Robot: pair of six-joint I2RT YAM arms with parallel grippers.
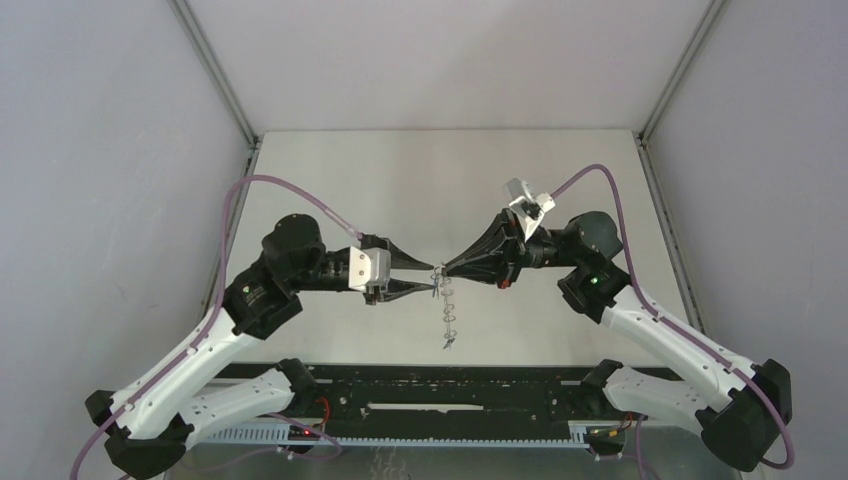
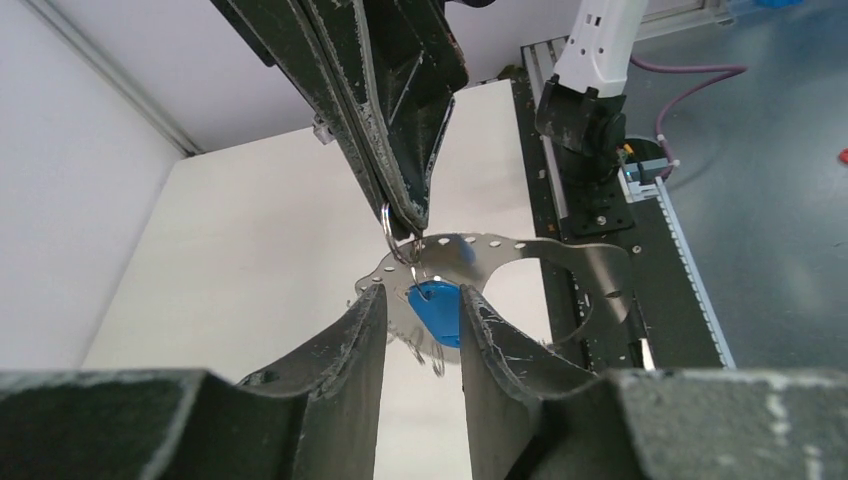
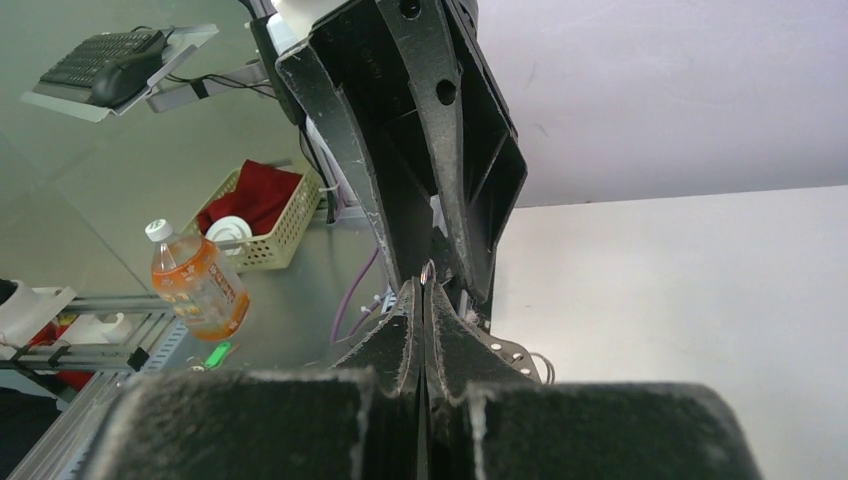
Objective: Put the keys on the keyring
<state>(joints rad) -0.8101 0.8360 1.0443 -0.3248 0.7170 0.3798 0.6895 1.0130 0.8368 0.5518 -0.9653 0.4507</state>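
Observation:
The keyring (image 1: 446, 320) hangs in mid-air over the table's middle, a thin grey metal hoop (image 2: 590, 262) with punched holes and small wire loops on its rim. My right gripper (image 1: 446, 270) is shut on one small wire loop at the hoop's top (image 3: 427, 272), and its closed tip (image 2: 410, 222) comes down from above in the left wrist view. A key with a blue tag (image 2: 437, 312) hangs at the hoop's rim between the tips of my left gripper (image 2: 423, 294). Those jaws stand apart; the right-hand finger (image 2: 480, 320) lies against the tag's edge. A second key is not visible.
A black rail (image 1: 430, 395) carries both arm bases along the table's near edge. Grey walls close the left, right and back. Off the table, an orange drink bottle (image 3: 198, 285), a basket with red cloth (image 3: 255, 215) and a keyboard (image 3: 110, 70) show.

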